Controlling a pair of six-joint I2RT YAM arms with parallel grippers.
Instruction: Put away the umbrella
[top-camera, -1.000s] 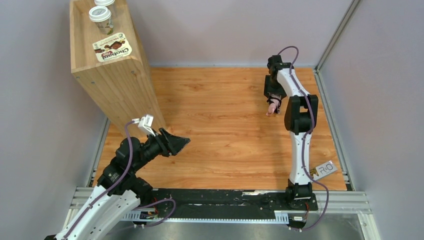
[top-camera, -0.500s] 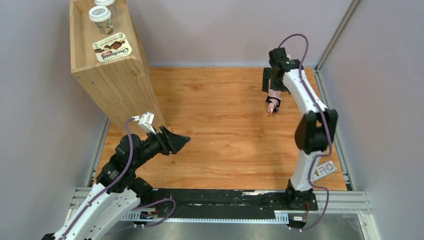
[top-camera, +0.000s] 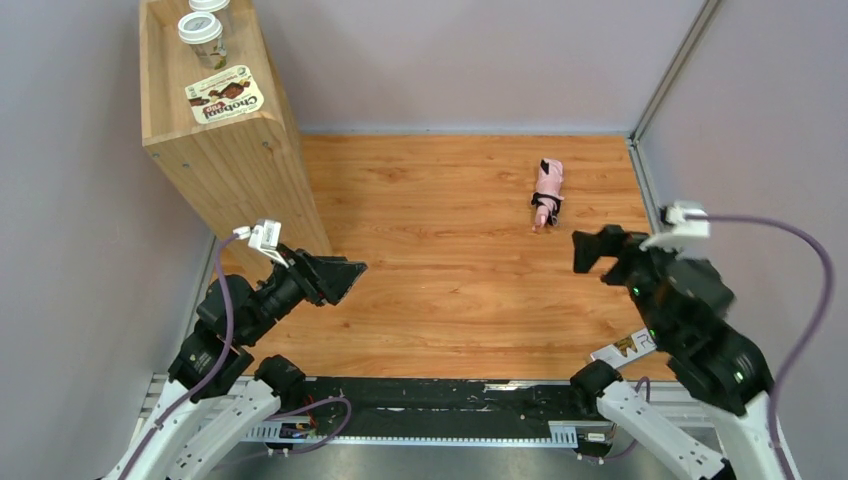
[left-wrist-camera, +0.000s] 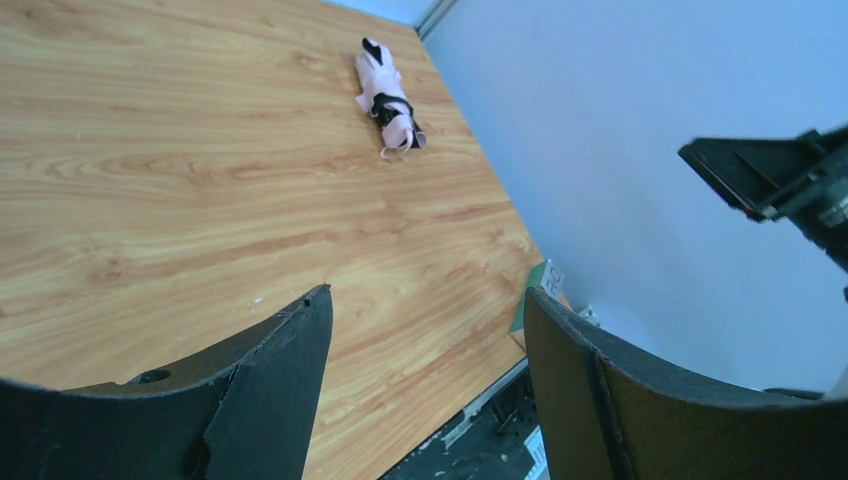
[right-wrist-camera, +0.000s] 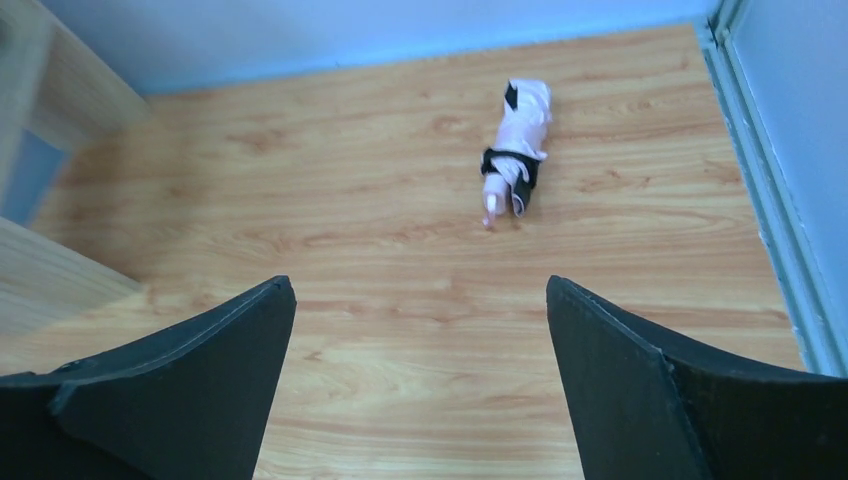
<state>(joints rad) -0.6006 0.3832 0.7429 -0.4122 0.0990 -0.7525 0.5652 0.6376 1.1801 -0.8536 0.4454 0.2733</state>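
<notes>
The pale pink fabric folding umbrella, rolled into a small bundle with a black band round it, lies on the wooden worktop at the far right, touched by neither arm. Its long axis runs near to far, leaning only slightly, with the banded end toward the near side. The right fingers hang spread wide with nothing between them; the umbrella lies beyond them, farther off and a little left, and shows through their gap in the wrist view. The left fingers are also spread and empty, at the near left beside the tall wooden shelf unit, well apart from the umbrella. The right arm is clearly nearer, so a reach toward the far side, fingers turned across the bundle's length, looks the likelier move
</notes>
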